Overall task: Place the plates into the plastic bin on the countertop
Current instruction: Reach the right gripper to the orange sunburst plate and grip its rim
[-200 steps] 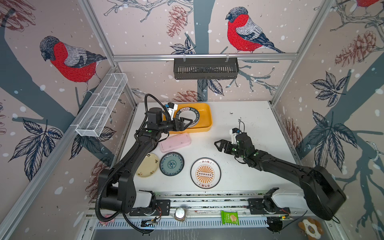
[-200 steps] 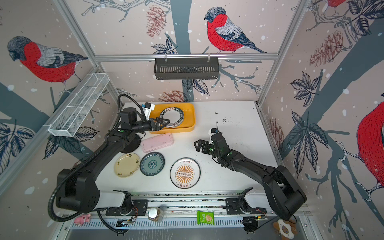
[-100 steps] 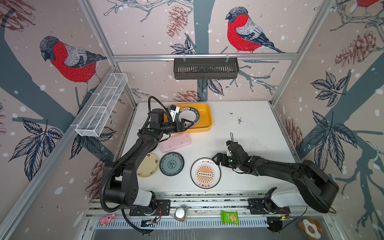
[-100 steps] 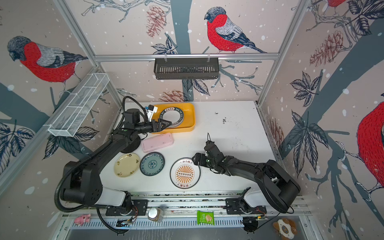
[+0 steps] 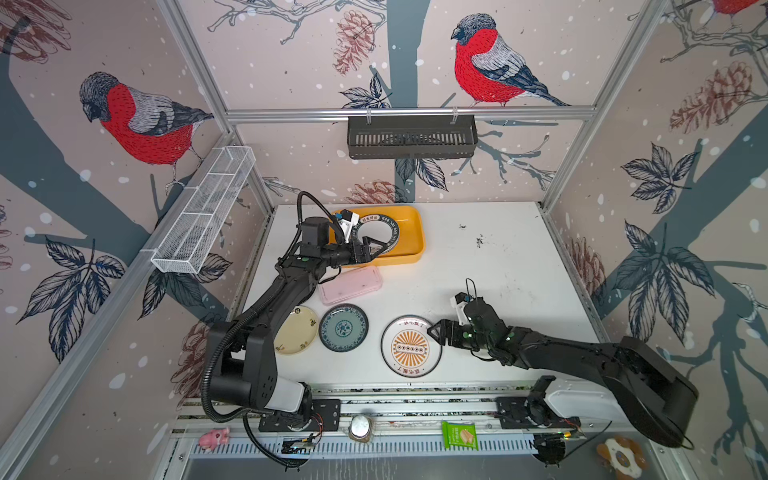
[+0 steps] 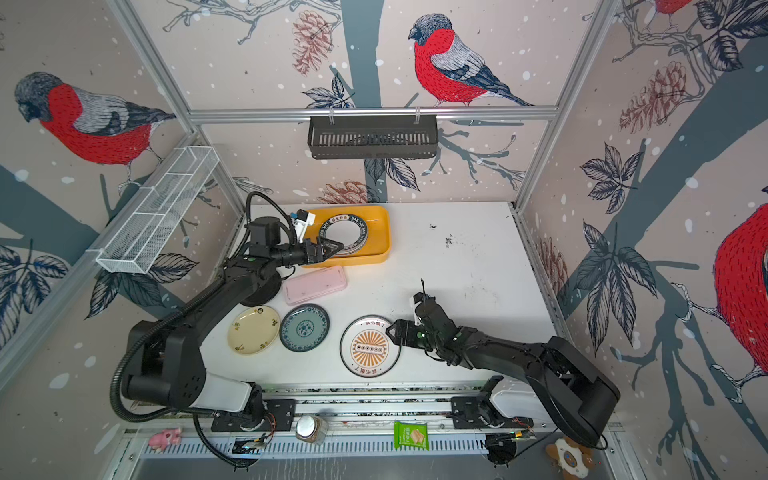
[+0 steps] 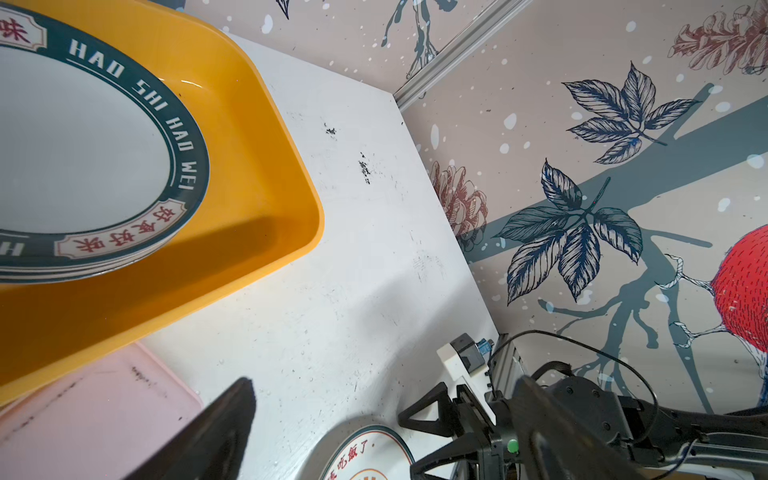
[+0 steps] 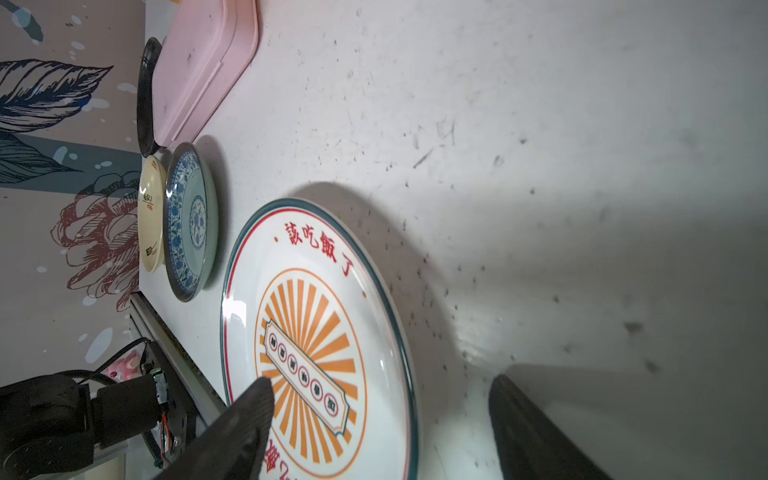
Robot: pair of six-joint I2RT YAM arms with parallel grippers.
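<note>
Left tool [image 5: 380, 248]: released, above front rim of yellow bin [image 5: 419, 232]
Right tool [image 5: 434, 334]: spread astride sunburst plate [image 5: 411, 351] rim, bench [image 5: 498, 270] front edge

On the worktop [image 5: 478, 266], four loose plates: one sunburst plate [image 5: 410, 345], one teal plate [image 5: 343, 327], one cream plate [image 5: 296, 336], one black plate [image 8: 143, 104], largely hidden. Yellow bin [image 5: 417, 237]: one, holding a stack of green-rimmed plates [image 5: 376, 226], at least two, exact number not determinable. Pink box [image 5: 350, 284]: one. Black rack [image 5: 411, 143]: one.
</note>
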